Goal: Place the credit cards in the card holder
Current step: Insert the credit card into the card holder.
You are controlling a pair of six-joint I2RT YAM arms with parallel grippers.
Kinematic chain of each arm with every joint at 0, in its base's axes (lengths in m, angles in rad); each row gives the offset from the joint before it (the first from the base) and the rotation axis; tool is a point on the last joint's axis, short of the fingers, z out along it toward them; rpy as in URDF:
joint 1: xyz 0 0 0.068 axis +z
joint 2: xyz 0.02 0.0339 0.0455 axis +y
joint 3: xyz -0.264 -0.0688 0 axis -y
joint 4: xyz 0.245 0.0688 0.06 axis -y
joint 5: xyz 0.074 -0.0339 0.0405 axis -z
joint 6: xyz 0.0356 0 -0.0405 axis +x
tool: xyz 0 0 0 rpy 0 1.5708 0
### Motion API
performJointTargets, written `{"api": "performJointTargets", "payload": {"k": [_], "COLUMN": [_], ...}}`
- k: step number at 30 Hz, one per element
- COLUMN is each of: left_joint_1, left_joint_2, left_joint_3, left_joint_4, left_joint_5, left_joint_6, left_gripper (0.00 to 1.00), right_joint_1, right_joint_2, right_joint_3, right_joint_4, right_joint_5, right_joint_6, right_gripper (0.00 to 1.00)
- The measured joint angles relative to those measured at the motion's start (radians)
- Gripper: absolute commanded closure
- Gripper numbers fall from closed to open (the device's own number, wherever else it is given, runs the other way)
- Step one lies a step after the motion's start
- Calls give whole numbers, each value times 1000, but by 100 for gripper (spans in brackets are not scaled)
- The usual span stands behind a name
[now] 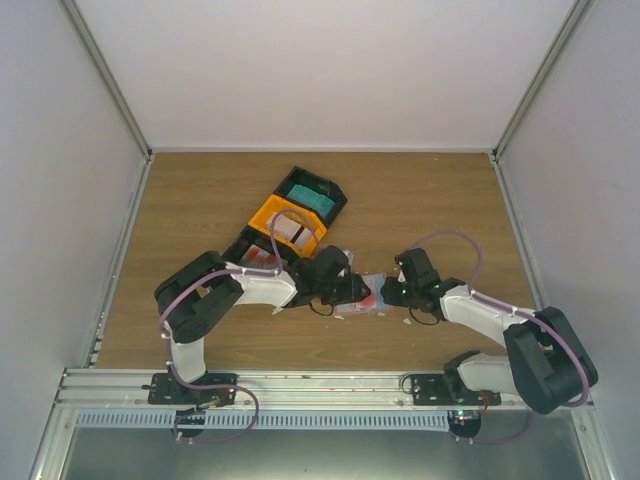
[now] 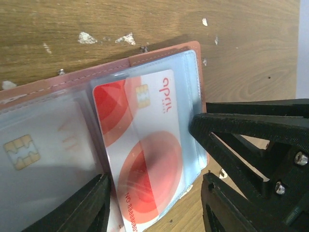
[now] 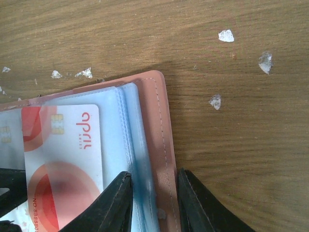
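Note:
The salmon card holder [image 1: 365,298] lies open on the table between my two grippers, its light-blue sleeves facing up [image 2: 96,72]. A white credit card with red circles [image 2: 145,145] lies partly in the right-hand sleeve, its left edge sticking out. A second card with a chip [image 2: 21,152] sits in the sleeve to its left. My left gripper [image 2: 155,179] is open and straddles the white card's lower end, with bare wood showing beside its right finger. My right gripper [image 3: 153,173] is partly open over the holder's right edge [image 3: 154,121]. The white card [image 3: 63,145] also shows there.
A black-and-orange compartment tray [image 1: 295,215] stands behind the left arm. Small white paper scraps [image 3: 225,35] dot the wood around the holder. One finger of my right gripper [image 2: 251,123] crosses the right side of the left wrist view, close to my left gripper.

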Motion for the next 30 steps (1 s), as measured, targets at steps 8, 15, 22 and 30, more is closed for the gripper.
{"api": "performJointTargets", "payload": {"k": [8,15,22,30], "left_joint_1": [-1,-2,-10,-17], "left_joint_2": [-21,-17,11,41], "left_joint_3": [3,15,55,93], "left_joint_4": [-65,-134,-172,-194], "left_joint_5": [-28,-48,-48,-33], "left_joint_6": [21,41,61,95], "left_gripper": [63,88,94,95], "right_joint_1": [0,0,0,-2], "right_joint_2": [2,3,2,1], "right_joint_3": [0,0,0,0], "right_joint_4": [3,8,10,10], "right_joint_5": [-7,-22,-29,-45], "right_joint_6": [-1,-8,-13,-19], "right_gripper": [71,67,67,67]}}
